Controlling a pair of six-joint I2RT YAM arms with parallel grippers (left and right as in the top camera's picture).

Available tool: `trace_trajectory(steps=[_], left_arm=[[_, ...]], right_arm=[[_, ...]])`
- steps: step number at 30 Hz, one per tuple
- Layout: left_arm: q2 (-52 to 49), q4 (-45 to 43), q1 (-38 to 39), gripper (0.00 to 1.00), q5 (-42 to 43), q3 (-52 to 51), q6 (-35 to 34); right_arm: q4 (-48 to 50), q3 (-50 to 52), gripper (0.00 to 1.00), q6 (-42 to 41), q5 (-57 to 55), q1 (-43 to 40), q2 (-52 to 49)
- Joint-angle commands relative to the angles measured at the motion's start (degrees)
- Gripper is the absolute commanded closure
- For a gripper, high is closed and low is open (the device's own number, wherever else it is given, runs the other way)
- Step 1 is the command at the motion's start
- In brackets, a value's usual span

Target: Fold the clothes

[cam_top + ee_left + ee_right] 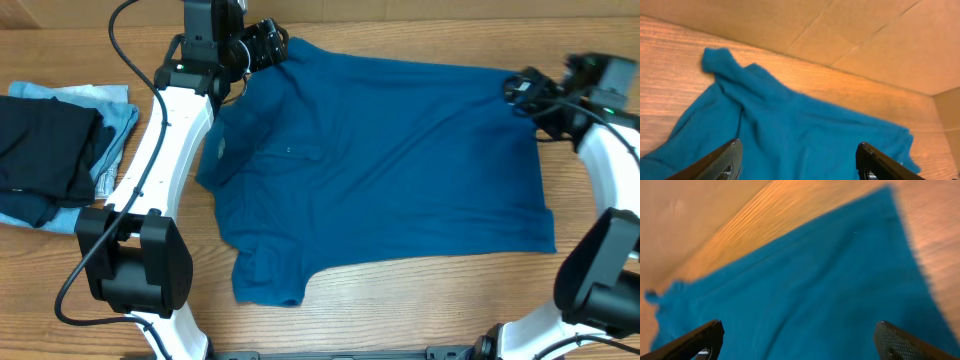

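Observation:
The clothes are one deep-blue short-sleeved shirt lying spread flat on the wooden table, collar end to the left and hem to the right. My left gripper is at the shirt's far left corner, by the far sleeve. Seen from the left wrist, its fingers stand apart over the blue fabric, and the gripper grips nothing that I can see. My right gripper hovers at the far right corner of the hem. In the right wrist view it is open wide above the cloth.
A folded black garment lies on a folded pale light-blue garment at the table's left edge. A cardboard wall stands just behind the table's far side. Both arm bases stand at the near edge.

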State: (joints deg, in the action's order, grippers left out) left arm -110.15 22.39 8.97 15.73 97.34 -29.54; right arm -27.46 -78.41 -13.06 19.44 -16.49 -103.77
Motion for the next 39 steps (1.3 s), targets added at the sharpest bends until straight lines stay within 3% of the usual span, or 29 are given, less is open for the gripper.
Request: trace_trajectory(steps=[1,6,12,15,23,28,39], left_arm=[[-2.54,-2.71,0.07,0.25,0.70,1.90,-1.81],[-7.69,-2.67,0.04,0.28,-0.72,7.17,0.44],[-21.09,16.92,0.07,0.30,-7.72,37.16,7.85],[-26.97,20.55,0.07,0.27,-10.19,45.83,8.87],[-33.75,17.31,0.04,0.10,-9.68,46.07,6.97],[-34.88,16.15,0.17,0.04,-7.10,46.07,5.51],[-37.77,13.70,0.42,0.01,-5.31,45.53,8.98]], right_arm=[[-0.15,-2.47,0.00,7.56,-11.65,5.01,0.24],[-1.14,-2.47,0.00,8.39,-13.40,6.47,0.22],[-4.24,-2.47,0.00,9.05,-13.42,6.47,0.22],[-3.63,-2.47,0.00,10.03,-13.46,6.47,0.22],[5.11,-2.47,0.00,16.50,-16.76,6.36,-0.92],[8.09,-2.58,0.00,16.52,-17.70,4.76,-7.67],[20.41,-2.67,0.00,17.84,-18.14,1.33,-14.88]])
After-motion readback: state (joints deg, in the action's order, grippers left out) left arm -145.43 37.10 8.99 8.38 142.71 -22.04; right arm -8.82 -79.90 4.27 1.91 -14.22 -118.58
